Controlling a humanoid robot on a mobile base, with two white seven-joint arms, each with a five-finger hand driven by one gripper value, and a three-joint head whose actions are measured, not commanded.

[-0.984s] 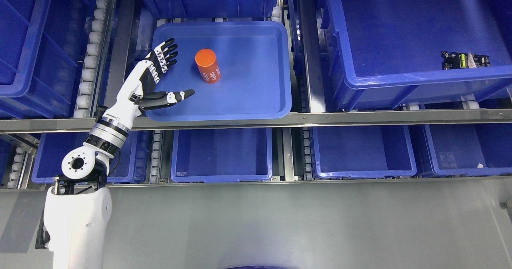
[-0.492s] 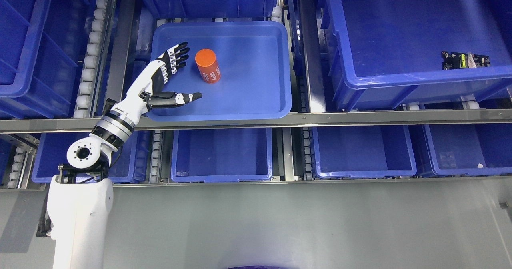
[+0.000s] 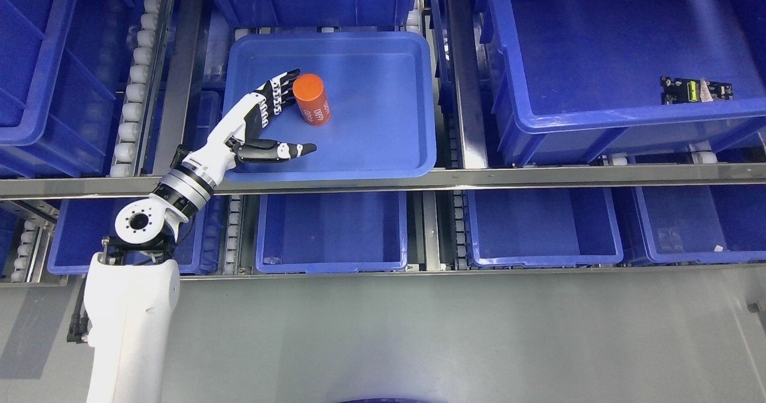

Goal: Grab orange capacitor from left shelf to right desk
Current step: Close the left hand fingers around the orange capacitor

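Observation:
An orange capacitor (image 3: 312, 99), a short cylinder with white print on its side, lies in a shallow blue tray (image 3: 383, 145) on the upper shelf. My left hand (image 3: 281, 115) reaches into the tray from the lower left and is open. Its fingertips (image 3: 286, 81) sit right at the capacitor's left side, and its thumb (image 3: 293, 150) stretches out below the capacitor without touching it. The right arm does not show.
Deep blue bins fill the shelf around the tray; the big one at the right holds a small black and yellow part (image 3: 694, 90). A metal shelf rail (image 3: 479, 178) runs across below the tray, with lower blue bins (image 3: 332, 232) beneath it and grey floor nearest me.
My left hand has moved right and slightly forward across the tray, closing the gap until its fingertips reach the capacitor's left side. The capacitor has not moved.

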